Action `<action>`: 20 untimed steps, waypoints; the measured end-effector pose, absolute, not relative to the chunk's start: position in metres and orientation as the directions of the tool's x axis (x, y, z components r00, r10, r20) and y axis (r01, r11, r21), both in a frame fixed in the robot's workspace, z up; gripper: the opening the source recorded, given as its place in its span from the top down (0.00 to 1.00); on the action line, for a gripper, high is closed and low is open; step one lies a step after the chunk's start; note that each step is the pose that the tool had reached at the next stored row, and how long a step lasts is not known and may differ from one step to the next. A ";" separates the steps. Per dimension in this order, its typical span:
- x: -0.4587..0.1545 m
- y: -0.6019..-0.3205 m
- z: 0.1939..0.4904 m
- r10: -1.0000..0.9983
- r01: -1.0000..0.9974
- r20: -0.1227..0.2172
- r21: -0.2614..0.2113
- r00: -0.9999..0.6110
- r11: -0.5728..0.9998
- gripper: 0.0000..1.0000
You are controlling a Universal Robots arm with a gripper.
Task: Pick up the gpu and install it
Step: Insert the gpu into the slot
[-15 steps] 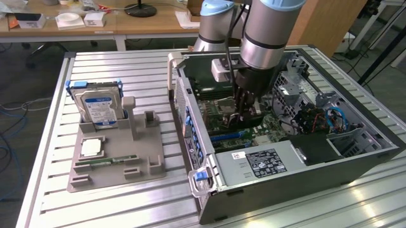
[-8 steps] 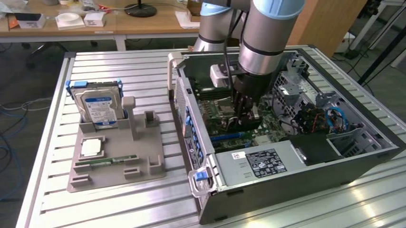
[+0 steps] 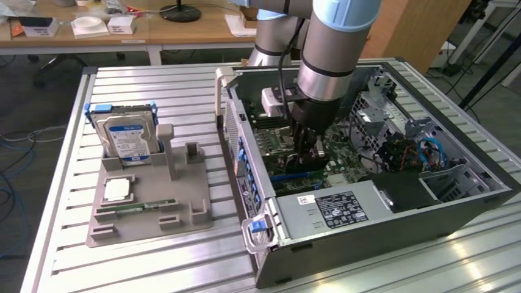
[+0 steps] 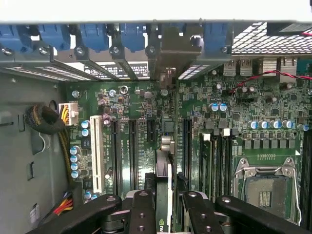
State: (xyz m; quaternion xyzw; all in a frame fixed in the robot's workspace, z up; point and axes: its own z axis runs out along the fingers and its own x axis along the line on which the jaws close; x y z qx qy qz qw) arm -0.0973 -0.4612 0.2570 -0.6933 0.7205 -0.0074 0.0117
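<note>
Black two-fingered end effector pinching thin dark rectangular gpu edge-on, upright above green motherboard slots inside open grey computer case on slatted metal surface.

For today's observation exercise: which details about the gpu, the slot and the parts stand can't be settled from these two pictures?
- Exterior view: gripper and arm hide most of the gpu.
- Wrist view: gpu is edge-on, so its faces are hidden; whether it is seated in the slot cannot be told.
- Exterior view: hard drive label is too small to read.
</note>
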 end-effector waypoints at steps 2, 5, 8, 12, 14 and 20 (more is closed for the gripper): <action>-0.097 -0.461 0.257 -0.999 -0.999 -0.007 -0.027 -0.038 0.039 0.74; -0.097 -0.461 0.257 -0.999 -0.999 -0.007 -0.027 -0.038 0.039 0.74; -0.097 -0.461 0.257 -0.999 -0.999 -0.007 -0.027 -0.038 0.039 0.74; -0.097 -0.461 0.254 -0.999 -0.999 -0.007 -0.027 -0.038 0.039 0.74; -0.097 -0.461 0.253 -0.999 -0.999 -0.007 -0.027 -0.038 0.039 0.74; -0.097 -0.459 0.250 -0.999 -0.999 -0.013 -0.027 -0.038 0.038 0.74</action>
